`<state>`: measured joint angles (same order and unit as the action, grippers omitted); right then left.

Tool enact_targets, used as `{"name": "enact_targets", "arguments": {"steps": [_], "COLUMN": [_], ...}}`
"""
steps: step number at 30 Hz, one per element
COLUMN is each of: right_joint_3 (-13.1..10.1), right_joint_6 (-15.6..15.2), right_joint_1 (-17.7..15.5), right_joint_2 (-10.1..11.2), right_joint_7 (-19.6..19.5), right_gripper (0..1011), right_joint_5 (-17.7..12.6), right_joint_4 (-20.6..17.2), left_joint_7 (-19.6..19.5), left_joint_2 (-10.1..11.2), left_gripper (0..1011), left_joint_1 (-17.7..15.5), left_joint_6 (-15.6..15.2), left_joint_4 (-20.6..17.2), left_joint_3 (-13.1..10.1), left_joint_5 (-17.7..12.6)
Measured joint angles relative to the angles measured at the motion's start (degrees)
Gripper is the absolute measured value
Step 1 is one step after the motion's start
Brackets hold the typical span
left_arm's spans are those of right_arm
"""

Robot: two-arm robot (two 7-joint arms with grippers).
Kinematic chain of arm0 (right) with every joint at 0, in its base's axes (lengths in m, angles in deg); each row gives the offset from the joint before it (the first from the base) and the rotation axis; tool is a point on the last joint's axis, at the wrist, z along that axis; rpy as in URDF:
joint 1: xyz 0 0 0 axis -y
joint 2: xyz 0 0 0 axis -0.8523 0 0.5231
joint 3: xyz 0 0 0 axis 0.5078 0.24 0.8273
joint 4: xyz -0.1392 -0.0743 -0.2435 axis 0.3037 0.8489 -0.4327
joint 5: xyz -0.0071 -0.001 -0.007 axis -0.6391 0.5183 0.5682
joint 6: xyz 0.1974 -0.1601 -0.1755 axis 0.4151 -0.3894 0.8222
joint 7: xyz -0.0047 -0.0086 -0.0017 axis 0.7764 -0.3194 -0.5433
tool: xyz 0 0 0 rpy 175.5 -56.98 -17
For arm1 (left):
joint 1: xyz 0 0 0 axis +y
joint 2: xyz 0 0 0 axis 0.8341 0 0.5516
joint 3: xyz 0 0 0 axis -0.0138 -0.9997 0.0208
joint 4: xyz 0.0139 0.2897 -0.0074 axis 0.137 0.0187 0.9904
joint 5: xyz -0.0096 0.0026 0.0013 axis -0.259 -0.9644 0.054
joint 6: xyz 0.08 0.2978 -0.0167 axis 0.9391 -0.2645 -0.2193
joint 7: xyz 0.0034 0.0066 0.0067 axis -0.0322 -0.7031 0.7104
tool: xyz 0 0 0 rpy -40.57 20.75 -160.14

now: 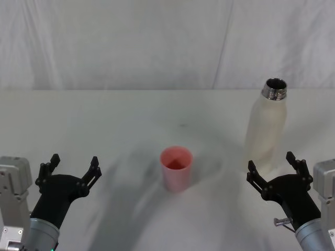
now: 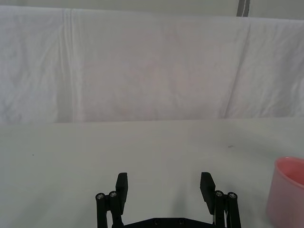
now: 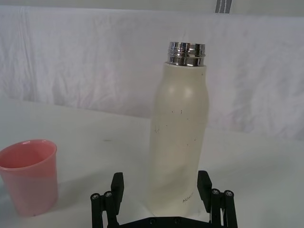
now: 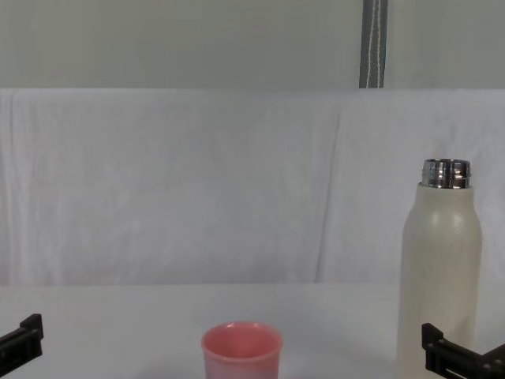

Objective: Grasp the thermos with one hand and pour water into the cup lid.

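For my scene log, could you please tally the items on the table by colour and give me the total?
Cream-white: 1, the thermos, standing upright with its steel neck uncapped, just ahead of the open right claw.
Pink: 1, the cup lid, upright near the middle of the table, with the open left claw off to its side.
Total: 2

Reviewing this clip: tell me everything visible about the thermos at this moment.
The thermos is a tall cream-white matte bottle with rounded shoulders and a shiny threaded steel neck, uncapped and open. It stands upright on the white table, on the robot's right, apart from the pink cup lid. The open right gripper sits just before its base; nothing grips it.
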<state>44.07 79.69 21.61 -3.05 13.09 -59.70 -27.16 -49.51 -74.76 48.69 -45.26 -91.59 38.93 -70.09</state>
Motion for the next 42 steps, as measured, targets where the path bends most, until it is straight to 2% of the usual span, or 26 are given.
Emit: {"name": "enact_targets", "arguments": {"steps": [42], "right_joint_3": [0.0], "right_joint_6": [0.0], "right_joint_1": [0.0], "right_joint_2": [0.0], "right_joint_7": [0.0], "right_gripper": [1000], "right_joint_5": [0.0], "right_joint_4": [0.0], "left_joint_7": [0.0], "left_joint_2": [0.0], "left_gripper": [1001], "left_joint_1": [0.0], "left_joint_6": [0.0], "left_joint_4": [0.0], "left_joint_3": [0.0], "left_joint_5": [0.0]}}
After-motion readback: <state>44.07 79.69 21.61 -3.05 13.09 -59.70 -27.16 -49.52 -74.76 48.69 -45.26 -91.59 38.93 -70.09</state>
